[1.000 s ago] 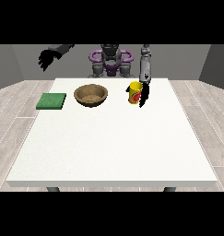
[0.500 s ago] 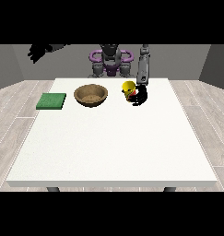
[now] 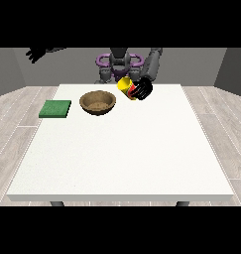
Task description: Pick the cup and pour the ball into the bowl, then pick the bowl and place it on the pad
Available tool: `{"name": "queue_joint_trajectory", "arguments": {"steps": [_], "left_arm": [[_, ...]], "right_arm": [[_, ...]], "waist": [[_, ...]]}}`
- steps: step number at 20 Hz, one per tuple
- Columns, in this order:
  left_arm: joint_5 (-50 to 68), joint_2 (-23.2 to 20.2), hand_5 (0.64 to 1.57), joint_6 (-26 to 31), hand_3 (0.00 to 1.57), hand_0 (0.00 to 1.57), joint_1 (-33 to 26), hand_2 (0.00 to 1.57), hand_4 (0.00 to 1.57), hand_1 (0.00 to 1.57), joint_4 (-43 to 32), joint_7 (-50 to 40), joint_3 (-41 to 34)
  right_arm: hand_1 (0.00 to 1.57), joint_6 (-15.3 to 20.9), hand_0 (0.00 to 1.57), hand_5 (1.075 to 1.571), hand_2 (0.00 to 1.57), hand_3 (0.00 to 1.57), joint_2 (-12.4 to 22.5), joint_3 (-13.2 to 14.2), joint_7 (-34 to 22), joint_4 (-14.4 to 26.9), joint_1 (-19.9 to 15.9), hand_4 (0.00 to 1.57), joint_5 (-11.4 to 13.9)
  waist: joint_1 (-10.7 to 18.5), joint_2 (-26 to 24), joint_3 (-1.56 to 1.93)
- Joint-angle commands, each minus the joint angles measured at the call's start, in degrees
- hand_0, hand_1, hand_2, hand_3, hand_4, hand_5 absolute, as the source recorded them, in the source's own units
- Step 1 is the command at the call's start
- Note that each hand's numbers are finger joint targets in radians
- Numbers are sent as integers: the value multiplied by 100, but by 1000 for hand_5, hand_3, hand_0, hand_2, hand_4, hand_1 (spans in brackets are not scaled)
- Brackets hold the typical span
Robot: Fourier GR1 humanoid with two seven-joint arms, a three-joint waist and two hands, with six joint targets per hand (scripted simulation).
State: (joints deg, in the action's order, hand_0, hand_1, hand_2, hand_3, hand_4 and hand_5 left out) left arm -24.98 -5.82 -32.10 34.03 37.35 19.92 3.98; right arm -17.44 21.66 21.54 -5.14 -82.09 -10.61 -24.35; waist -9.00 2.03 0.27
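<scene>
Yellow cup [image 3: 126, 87] tilted, clasped by hand at right [image 3: 142, 90], just right of wooden bowl [image 3: 97, 102]; hand at left [image 3: 36, 53] raised, fingers spread.

yellow cup [image 3: 126, 87] with red band tilted in my hand [image 3: 142, 89], off table, mouth toward bowl. wooden bowl [image 3: 97, 102] upright on table, just beside cup (ball not visible). green pad [image 3: 55, 109] flat near table's edge at view's left, apart from bowl.
</scene>
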Motion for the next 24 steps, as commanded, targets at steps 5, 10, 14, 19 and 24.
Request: {"name": "queue_joint_trajectory", "arguments": {"steps": [5, 10, 14, 19, 24], "left_arm": [[-2022, 558, 1533, -814, 1571, 1362, 939, 1571, 1448, 1362, -612, -2395, 1350], [-3079, 510, 1545, -289, 1571, 1361, 1524, 1571, 1441, 1361, -1018, -3358, 1918], [-3621, 578, 1529, 256, 1571, 1311, 2213, 1571, 1470, 1311, -1236, -4470, 2281], [-4445, 581, 1561, 977, 1571, 1487, 2583, 1571, 1191, 1487, -1186, -5195, 3156], [-4758, 582, 1570, 2083, 1569, 730, 2650, 1571, 1012, 730, -754, -5593, 3817]], "right_arm": [[0, -150, 0, 1559, 0, 97, -64, 94, 472, 849, -65, 677, 112], [0, -583, 0, 1559, 0, 0, 357, 365, 468, 1382, -6, 685, -76], [0, -693, 0, 1560, 0, 172, 151, 88, 539, 1413, -45, 699, 45], [0, -506, 0, 1555, 0, 250, 148, 144, 819, 1825, -360, 697, 222], [0, -164, 0, 1555, 0, 300, -172, -172, 826, 1932, -576, 699, 545]], "waist": [[140, -162, -10], [286, -408, -10], [-67, -456, -14], [204, -480, -12], [70, -598, -19]]}}
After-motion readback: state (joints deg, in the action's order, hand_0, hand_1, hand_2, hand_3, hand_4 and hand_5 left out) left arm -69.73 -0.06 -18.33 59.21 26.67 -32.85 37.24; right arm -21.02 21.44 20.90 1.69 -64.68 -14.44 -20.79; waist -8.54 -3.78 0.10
